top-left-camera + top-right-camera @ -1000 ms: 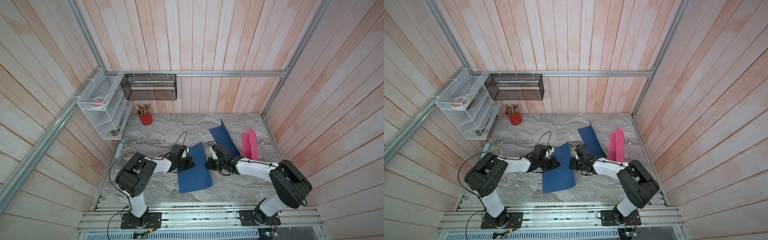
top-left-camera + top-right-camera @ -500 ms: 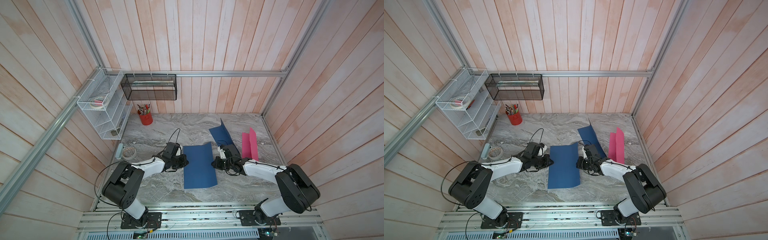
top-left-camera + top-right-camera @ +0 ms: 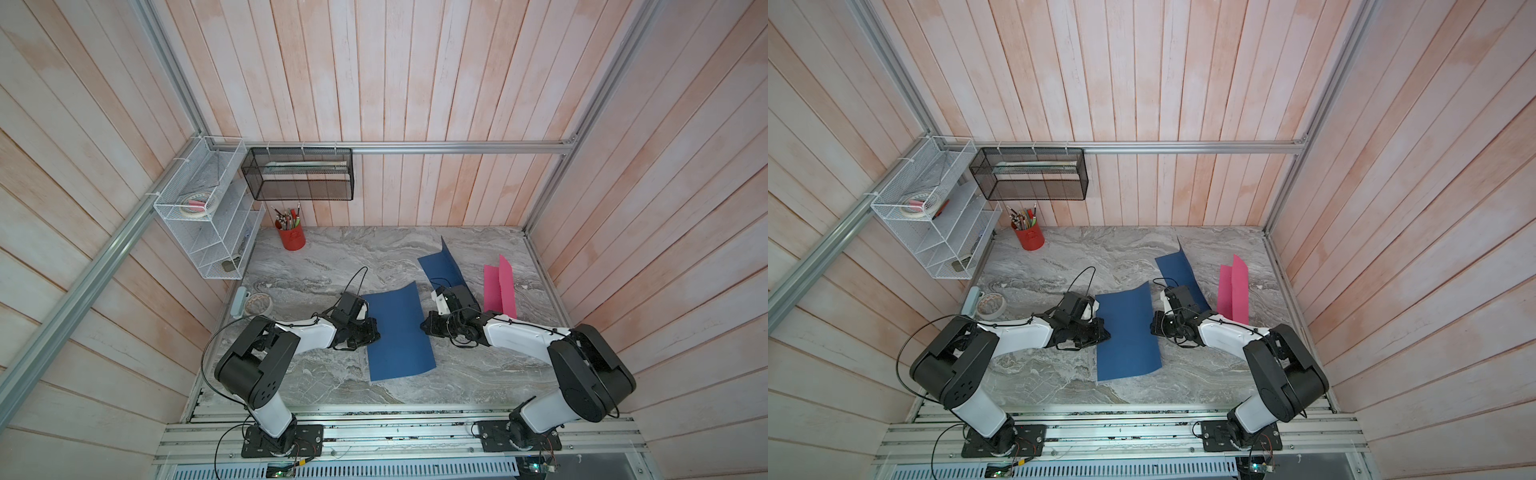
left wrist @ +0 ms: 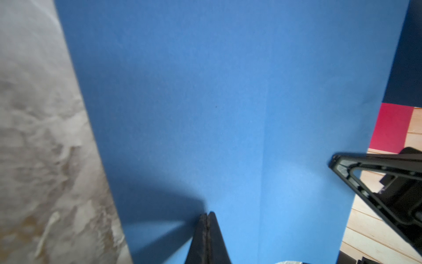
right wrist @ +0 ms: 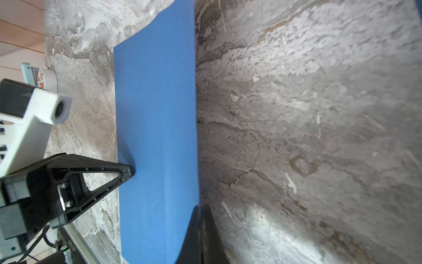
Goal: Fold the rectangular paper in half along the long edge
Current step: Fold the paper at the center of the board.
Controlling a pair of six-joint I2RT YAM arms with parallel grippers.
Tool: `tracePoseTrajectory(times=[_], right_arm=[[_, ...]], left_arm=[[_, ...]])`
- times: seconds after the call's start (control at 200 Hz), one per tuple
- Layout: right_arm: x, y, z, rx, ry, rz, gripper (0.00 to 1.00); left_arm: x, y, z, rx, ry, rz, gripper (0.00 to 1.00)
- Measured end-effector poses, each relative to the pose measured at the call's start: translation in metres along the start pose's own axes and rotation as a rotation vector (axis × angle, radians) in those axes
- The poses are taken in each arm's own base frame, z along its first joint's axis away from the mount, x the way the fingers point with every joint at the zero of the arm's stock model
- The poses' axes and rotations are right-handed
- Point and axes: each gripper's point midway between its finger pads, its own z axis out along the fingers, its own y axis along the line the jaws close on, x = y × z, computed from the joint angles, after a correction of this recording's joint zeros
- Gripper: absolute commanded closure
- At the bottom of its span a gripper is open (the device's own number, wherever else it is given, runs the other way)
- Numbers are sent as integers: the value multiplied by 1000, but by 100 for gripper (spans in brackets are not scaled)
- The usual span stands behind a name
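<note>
Blue paper (image 3: 399,332) flat except for its raised right edge, unfolded, robot-side of red cup (image 3: 291,239); left gripper (image 3: 376,333) and right gripper (image 3: 422,326) closed, tips at its long edges; fold not begun, next likely needs one edge lifted over.

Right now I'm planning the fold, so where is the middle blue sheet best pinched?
Likely the far right corner of the blue sheet, coming from the right: its left part lies flat on the marble tabletop, but that corner seems to curl upward.

top views: high, facing down | wrists: close, sharing blue paper (image 4: 205,91)
</note>
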Motion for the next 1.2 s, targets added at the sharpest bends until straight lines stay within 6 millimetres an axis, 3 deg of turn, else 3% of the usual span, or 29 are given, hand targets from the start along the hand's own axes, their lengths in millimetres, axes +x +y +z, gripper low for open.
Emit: tracePoseTrajectory(times=[0.215, 0.545, 0.85, 1.2], right_arm=[[-1, 4, 0, -15, 8, 1, 100], [-8, 45, -2, -154, 22, -15, 100], [12, 81, 20, -248, 103, -31, 100], [26, 86, 48, -295, 166, -3, 100]], left_arm=[[0, 0, 1, 6, -4, 2, 100], [-1, -5, 5, 46, -14, 4, 100], [-2, -7, 8, 60, -16, 11, 100], [-3, -8, 9, 70, -17, 16, 100]])
